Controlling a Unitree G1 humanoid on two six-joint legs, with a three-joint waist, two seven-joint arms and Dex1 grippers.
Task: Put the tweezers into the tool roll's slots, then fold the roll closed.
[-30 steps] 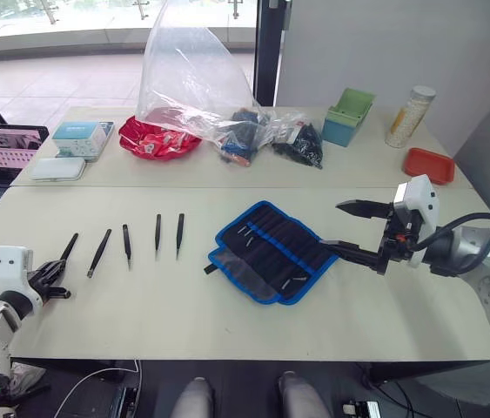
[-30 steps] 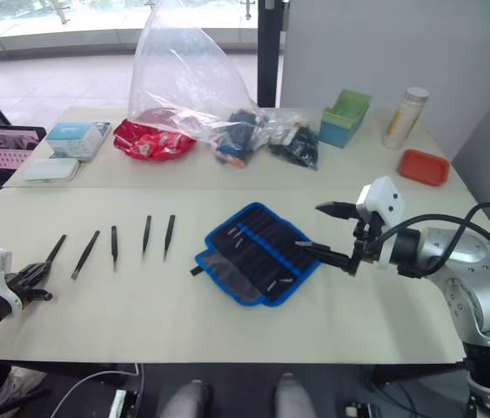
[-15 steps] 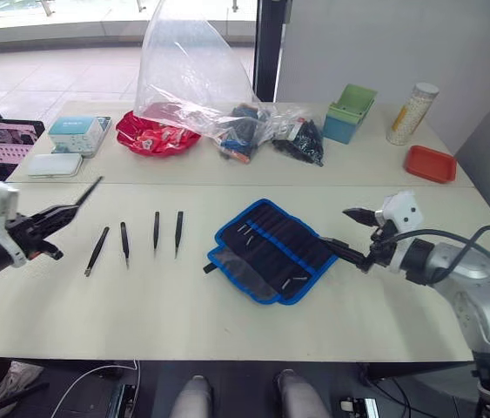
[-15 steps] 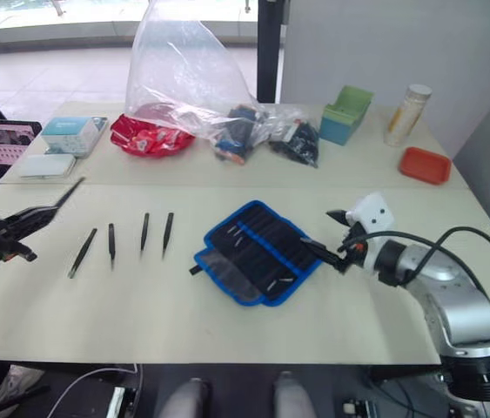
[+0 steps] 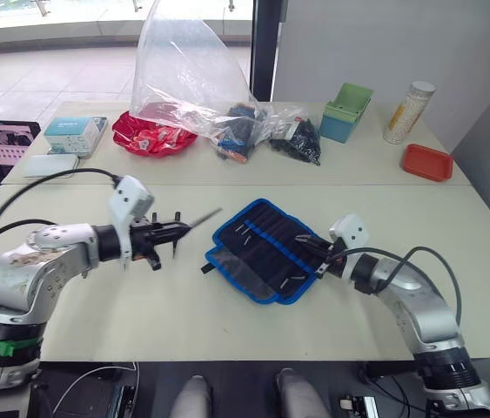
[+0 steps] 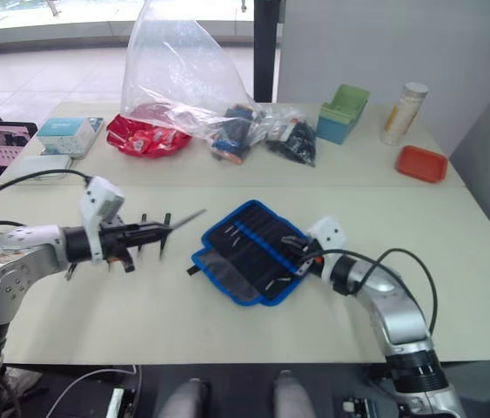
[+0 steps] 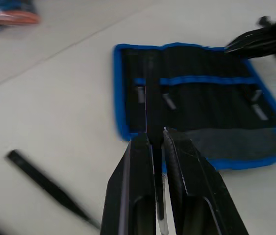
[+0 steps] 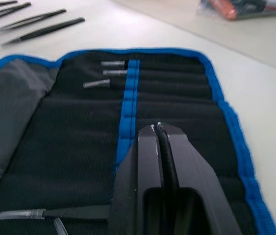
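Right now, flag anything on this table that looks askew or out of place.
The tool roll lies open at a slant to the table edge, one flap partly folded. The left gripper holds one of the tweezers in the air, pointing at the roll. Nothing looks spilled or damaged.

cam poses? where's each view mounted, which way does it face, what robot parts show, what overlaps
Left/right eye: head stereo pair, facing forward and down over the table; both arms show, the left gripper carrying a tweezer.
Left wrist: along the left gripper's fingers toward the tool roll, which carries the right gripper.
Right wrist: along the right gripper's fingers, pressed on the tool roll's slots.
Shared: every view has the tool roll.
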